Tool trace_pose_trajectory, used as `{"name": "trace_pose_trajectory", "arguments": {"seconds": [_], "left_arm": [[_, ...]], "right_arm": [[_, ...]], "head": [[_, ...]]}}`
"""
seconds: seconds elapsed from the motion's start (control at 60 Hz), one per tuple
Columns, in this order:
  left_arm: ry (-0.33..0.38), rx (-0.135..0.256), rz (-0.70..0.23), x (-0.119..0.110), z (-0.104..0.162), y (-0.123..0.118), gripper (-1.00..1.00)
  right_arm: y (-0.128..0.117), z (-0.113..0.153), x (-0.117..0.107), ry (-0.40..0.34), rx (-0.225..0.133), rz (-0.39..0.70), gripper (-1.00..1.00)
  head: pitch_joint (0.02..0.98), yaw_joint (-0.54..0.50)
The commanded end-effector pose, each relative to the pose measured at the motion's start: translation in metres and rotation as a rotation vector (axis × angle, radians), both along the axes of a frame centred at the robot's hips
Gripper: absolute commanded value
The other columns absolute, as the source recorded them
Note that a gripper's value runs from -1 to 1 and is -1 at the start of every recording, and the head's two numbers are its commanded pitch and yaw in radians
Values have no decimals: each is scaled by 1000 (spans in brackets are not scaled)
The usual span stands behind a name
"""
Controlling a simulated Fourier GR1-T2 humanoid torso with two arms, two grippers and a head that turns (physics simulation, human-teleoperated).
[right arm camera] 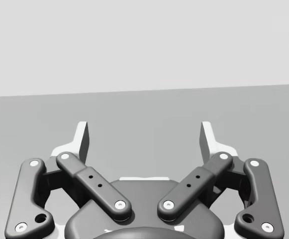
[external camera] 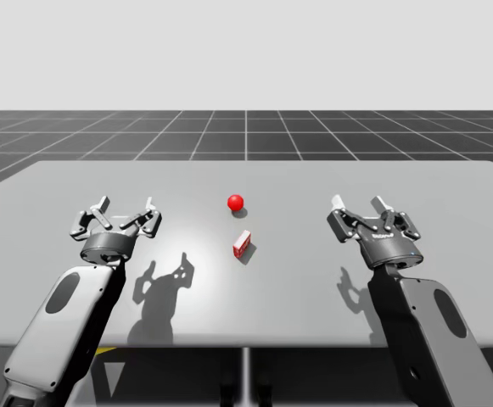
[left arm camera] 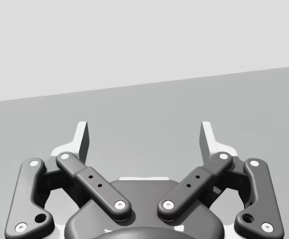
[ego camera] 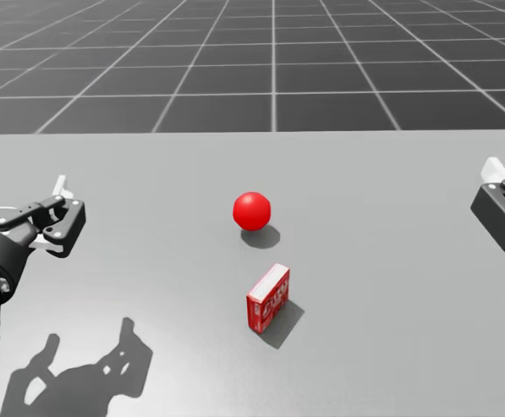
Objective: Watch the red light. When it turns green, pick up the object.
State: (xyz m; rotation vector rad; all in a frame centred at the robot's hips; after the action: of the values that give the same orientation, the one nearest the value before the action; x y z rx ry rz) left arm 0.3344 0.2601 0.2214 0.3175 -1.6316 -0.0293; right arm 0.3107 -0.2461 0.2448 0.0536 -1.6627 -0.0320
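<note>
The red box (ego camera: 268, 299) stands upright on a narrow side around the middle of the table (external camera: 450, 280). It is turned at an angle, so 1 printed red face and 1 pale thin side show in the head view. It stands free, with its shadow on the surface right beside it. Just beyond it, toward the far edge, sits the light (ego camera: 252, 211), a round ball, and it shows red. Box and ball are near each other but apart, with a strip of bare grey table between them.

Out to the sides now: 2 grippers, both well apart from the box. My left gripper (external camera: 126, 204) hovers over the left part of the table, roughly level with the ball, its 2 fingers spread wide and empty. The left wrist view backs that up, with pale fingertips (left arm camera: 80, 139) standing apart and bare table ahead. My right gripper (external camera: 359, 203) mirrors it over the right part of the table, fingers likewise apart and empty. The right wrist view shows the same gap, with plain grey surface ahead up to the far edge. Both forearms come in from the near edge, and each throws a dark shadow on the table inward of its own arm. Past the far edge lies a dark gridded floor (external camera: 246, 131).
</note>
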Motion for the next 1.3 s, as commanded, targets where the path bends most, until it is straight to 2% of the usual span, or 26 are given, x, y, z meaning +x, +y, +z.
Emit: {"name": "trace_pose_trajectory", "arguments": {"seconds": [0.017,0.483,0.9,1.067,1.117,1.167,1.183,1.3], "left_arm": [[1,-1,-1,0,0,0,-1000],[2,-2,-4,0,0,-1,-1000],[5,2,-9,0,0,-2,-1000],[6,6,-8,0,0,-3,-1000],[7,6,-8,0,0,-2,-1000],[7,6,-7,0,0,-2,-1000],[6,5,-6,0,0,-2,-1000],[7,5,-7,0,0,-2,-1000]], "right_arm": [[0,0,0,1,-1,0,-1000],[0,-1,1,3,-2,3,-1000],[1,-2,1,9,-3,10,-1000],[5,-2,0,18,-4,30,-1000],[8,-2,-1,20,5,39,-1000],[9,-1,-2,34,-17,100,-1000],[10,-2,-2,21,-13,74,-1000],[11,-2,-3,20,-10,83,-1000]], "head": [[624,55],[631,60],[784,20],[799,-4],[800,3],[803,11],[804,15],[804,20]]}}
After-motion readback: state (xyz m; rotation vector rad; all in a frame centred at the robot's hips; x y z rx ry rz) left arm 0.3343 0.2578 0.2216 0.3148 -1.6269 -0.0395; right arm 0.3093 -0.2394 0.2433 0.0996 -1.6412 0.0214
